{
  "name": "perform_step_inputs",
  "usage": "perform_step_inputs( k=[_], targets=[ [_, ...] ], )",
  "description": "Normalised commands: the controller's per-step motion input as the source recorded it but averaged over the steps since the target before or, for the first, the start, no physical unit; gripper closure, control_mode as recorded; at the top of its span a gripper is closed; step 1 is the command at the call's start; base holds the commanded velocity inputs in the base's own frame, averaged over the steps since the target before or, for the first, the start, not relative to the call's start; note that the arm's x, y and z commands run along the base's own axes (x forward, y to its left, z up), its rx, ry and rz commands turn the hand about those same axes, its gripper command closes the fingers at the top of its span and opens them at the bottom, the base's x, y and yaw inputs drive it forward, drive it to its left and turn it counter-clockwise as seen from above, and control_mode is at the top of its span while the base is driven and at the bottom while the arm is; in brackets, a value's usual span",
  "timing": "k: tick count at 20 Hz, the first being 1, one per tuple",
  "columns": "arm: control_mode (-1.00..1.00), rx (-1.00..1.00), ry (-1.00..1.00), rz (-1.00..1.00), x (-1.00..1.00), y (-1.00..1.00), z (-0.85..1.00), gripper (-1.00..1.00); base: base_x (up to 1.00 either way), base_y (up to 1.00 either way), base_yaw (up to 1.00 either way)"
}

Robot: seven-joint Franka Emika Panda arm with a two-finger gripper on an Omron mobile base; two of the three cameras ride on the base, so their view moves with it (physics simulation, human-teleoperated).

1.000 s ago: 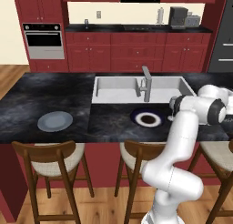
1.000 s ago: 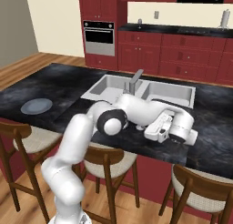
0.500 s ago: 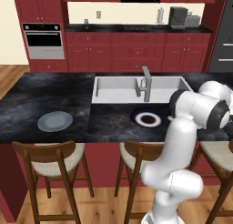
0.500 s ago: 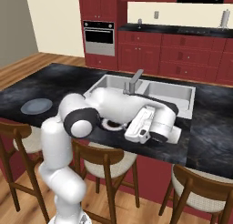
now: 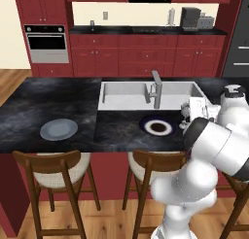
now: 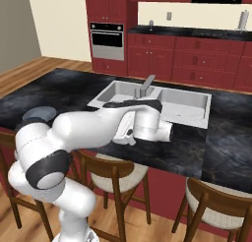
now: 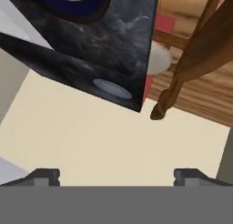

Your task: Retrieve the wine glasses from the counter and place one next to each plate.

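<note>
– Hand view is being filled with the island's edge [image 7: 136,50], a grey-blue plate [image 7: 109,89] and a wooden stool [image 7: 182,68]. How is the end effector [image 7: 117,175] being held?

– It is being held wide open, its two tips well apart, and nothing is being gripped. It is being pointed low across the island, towards the stool side.

– And where are the wine glasses being looked for?

– On the island, beside the sink [image 5: 126,94]. A small greyish thing [image 5: 92,24] is being taken for one of them, though it is too small for its shape to be told.

– So which way is the target lying?

– Behind the end effector's line of sight and close beside it. A turn towards the glass is being judged necessary before any grasp.
</note>
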Motion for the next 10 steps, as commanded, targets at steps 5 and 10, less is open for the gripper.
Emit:
perform_step_inputs(
  k=[5,10],
  targets=[
    [-1.0,-0.05,0.07,-0.08,-0.45,0.46,0.54,-1.0,0.0,0.0,0.0],
    [-1.0,0.06,0.01,0.01,-0.67,0.01,0.44,-1.0,0.0,0.0,0.0]
  ],
)
